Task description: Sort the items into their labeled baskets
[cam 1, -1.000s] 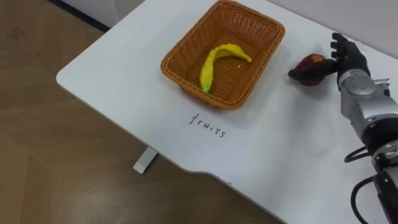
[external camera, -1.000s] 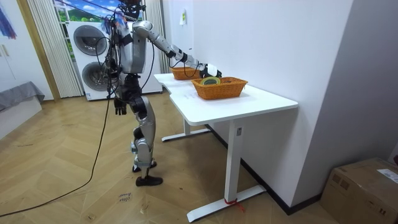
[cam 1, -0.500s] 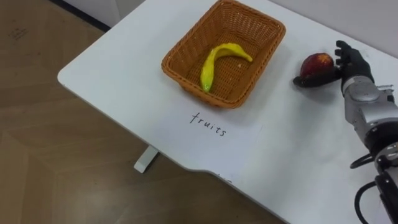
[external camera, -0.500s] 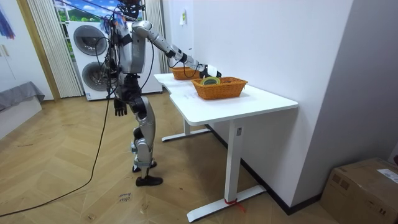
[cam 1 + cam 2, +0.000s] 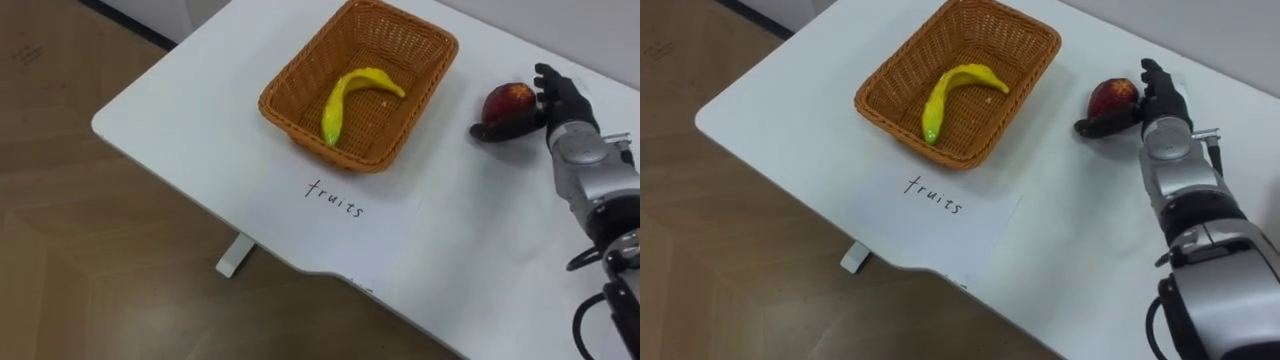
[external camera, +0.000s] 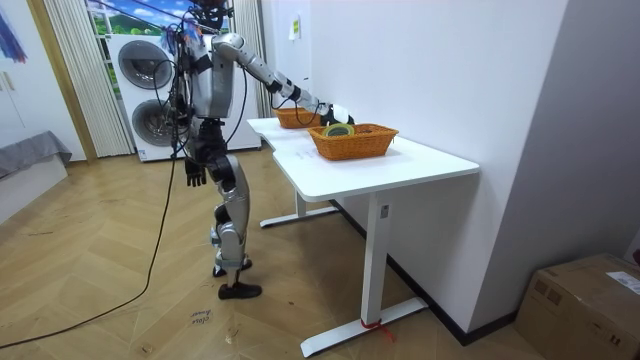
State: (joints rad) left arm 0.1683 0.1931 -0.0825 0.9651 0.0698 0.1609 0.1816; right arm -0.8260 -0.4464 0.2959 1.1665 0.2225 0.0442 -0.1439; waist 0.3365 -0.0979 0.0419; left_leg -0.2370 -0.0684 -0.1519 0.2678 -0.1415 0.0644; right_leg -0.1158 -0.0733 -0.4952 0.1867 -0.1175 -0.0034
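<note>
A red apple (image 5: 508, 100) sits at the right of the white table (image 5: 200, 120), to the right of the fruit basket. My right hand (image 5: 562, 98) is open around it, with the thumb curled under its near side and the fingers behind it. In the right eye view the apple (image 5: 1112, 98) and the right hand (image 5: 1163, 108) show the same position. The woven fruit basket (image 5: 285, 115) holds a yellow banana (image 5: 345, 95). My left hand (image 6: 193, 172) hangs at my side in the room view.
A paper sheet lettered "fruits" (image 5: 335, 200) lies in front of the basket near the table's front edge. A second woven basket (image 6: 355, 142) with a roll of tape (image 6: 338, 130) stands further along the table. A wall runs behind the table.
The apple has come upright by my right hand and moved a little to the right. The basket and the banana have not moved.
</note>
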